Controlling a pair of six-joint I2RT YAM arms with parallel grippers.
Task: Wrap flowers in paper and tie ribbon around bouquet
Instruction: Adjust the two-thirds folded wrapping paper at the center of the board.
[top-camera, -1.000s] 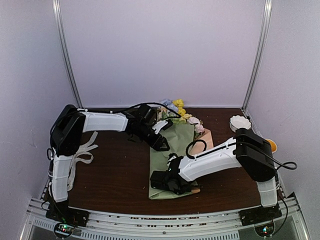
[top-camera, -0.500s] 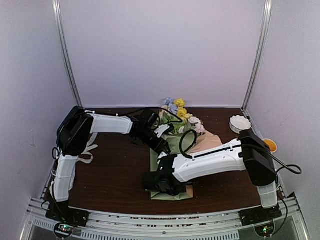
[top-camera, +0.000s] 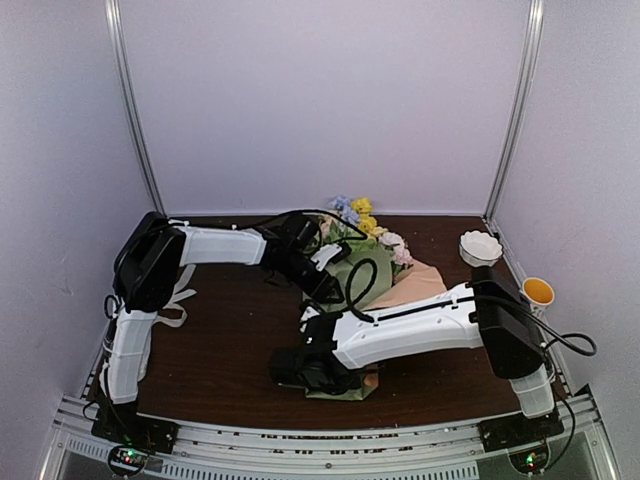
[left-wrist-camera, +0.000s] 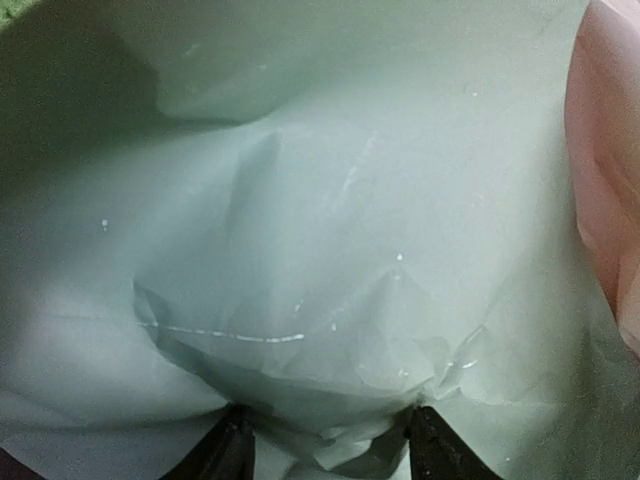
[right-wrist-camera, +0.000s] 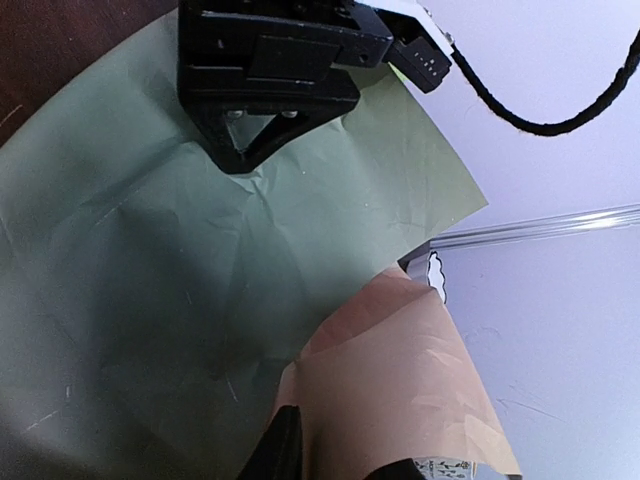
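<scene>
The paper (top-camera: 352, 262) lies sage green side up, with a tan flap (top-camera: 412, 285) turned over on the right. The flowers (top-camera: 358, 212) stick out past its far end. My left gripper (top-camera: 325, 285) presses on the sheet's middle. In the left wrist view its jaws (left-wrist-camera: 325, 432) pinch a crumpled bulge of green paper (left-wrist-camera: 300, 250). My right gripper (top-camera: 292, 368) sits at the paper's near left corner, and its jaws (right-wrist-camera: 340, 440) close on the tan fold (right-wrist-camera: 400, 380). The ribbon (top-camera: 178, 298) lies in white loops by the left arm's base.
A white scalloped dish (top-camera: 480, 245) and a small cup with an orange inside (top-camera: 538, 291) stand at the right edge of the brown table (top-camera: 230, 340). Metal posts and pale walls enclose the back. The left gripper's black body (right-wrist-camera: 270, 80) looms close in the right wrist view.
My right arm rose and moved a little left and its jaws narrowed onto the tan fold. The left arm shifted slightly right, still on the paper.
</scene>
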